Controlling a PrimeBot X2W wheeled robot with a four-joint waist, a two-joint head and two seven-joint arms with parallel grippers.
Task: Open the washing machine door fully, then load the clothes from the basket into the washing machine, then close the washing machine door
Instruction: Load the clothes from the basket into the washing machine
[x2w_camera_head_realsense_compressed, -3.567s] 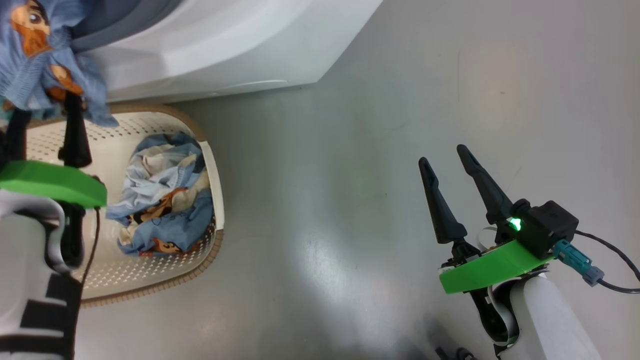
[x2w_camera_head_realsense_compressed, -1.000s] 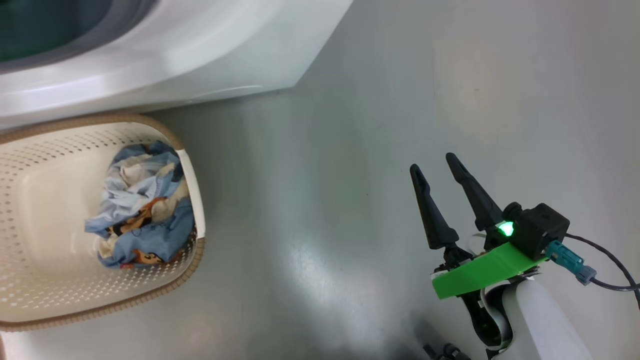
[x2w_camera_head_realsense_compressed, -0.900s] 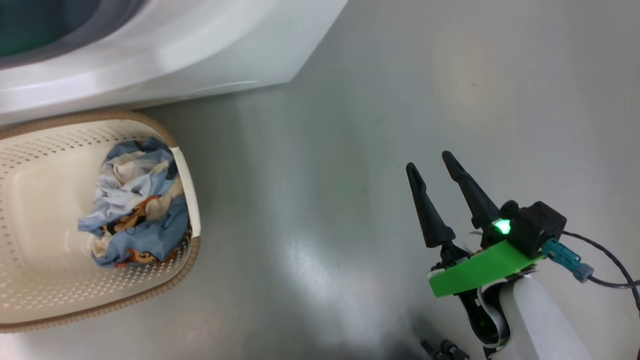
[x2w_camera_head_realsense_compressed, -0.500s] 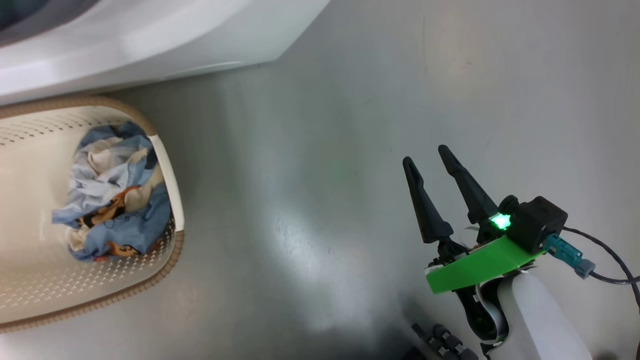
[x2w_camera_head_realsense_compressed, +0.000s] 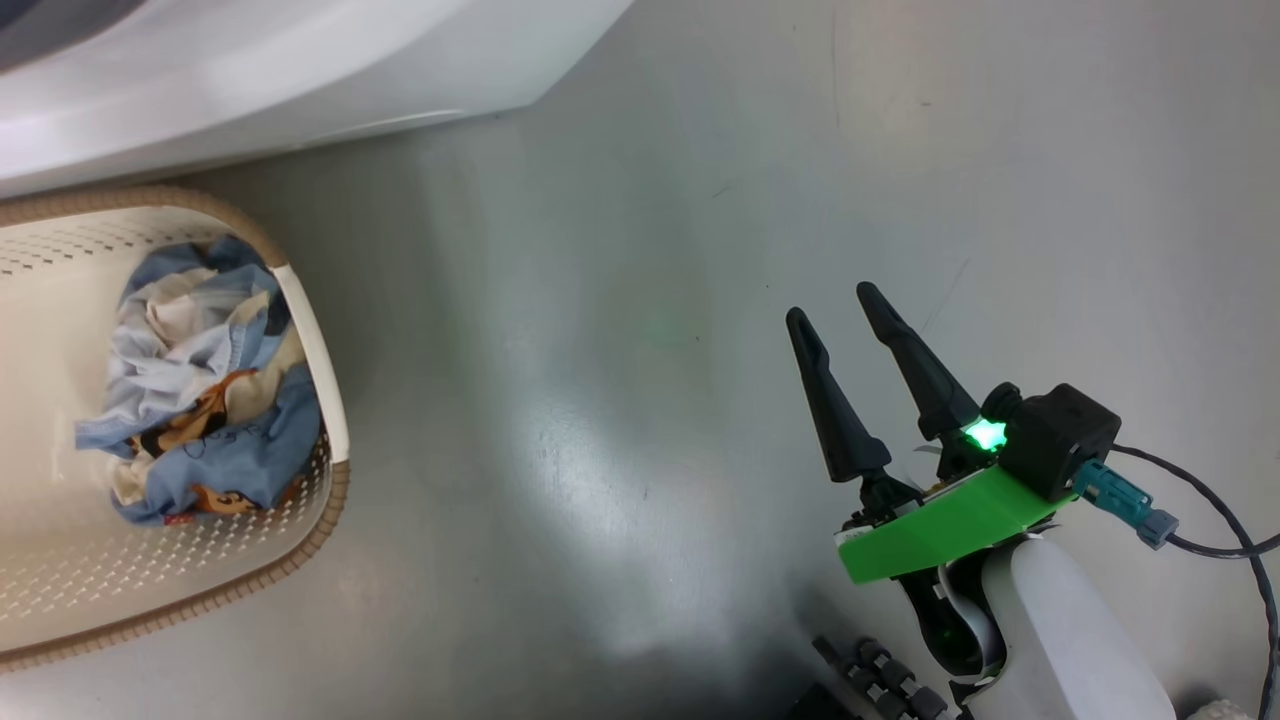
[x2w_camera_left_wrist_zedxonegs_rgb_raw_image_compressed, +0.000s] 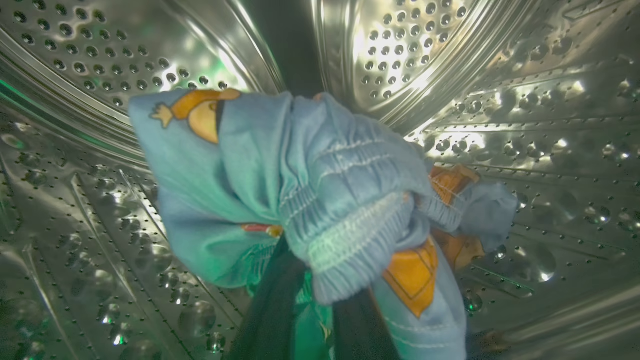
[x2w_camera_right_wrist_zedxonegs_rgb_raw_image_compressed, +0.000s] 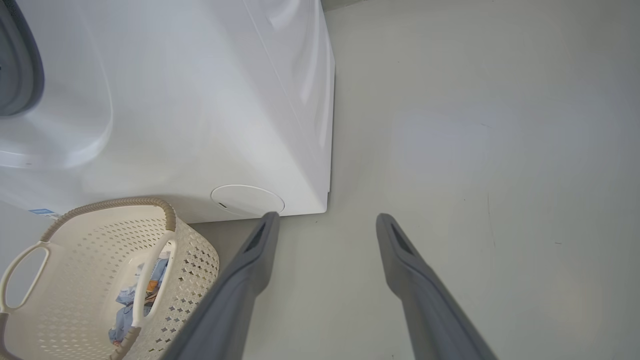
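Inside the drum (x2w_camera_left_wrist_zedxonegs_rgb_raw_image_compressed: 500, 125), a blue garment (x2w_camera_left_wrist_zedxonegs_rgb_raw_image_compressed: 320, 190) is being pinched by the left gripper (x2w_camera_left_wrist_zedxonegs_rgb_raw_image_compressed: 310, 300), with steel wall lying beyond and below it, so only a release seems to be called for. More clothes (x2w_camera_head_realsense_compressed: 200, 400) are being kept in the basket (x2w_camera_head_realsense_compressed: 312, 340), just beside the washer (x2w_camera_head_realsense_compressed: 300, 60). The right gripper (x2w_camera_head_realsense_compressed: 832, 302) is being held spread over the floor (x2w_camera_head_realsense_compressed: 600, 300), well apart to the basket's right, so the left arm is being judged the nearer.

head view: steep downward look at floor (x2w_camera_head_realsense_compressed: 640, 300), basket (x2w_camera_head_realsense_compressed: 200, 570) lower left. right wrist view: low, facing washing machine (x2w_camera_right_wrist_zedxonegs_rgb_raw_image_compressed: 200, 100), same basket lower left. left wrist view: very close, inside the drum (x2w_camera_left_wrist_zedxonegs_rgb_raw_image_compressed: 500, 125).
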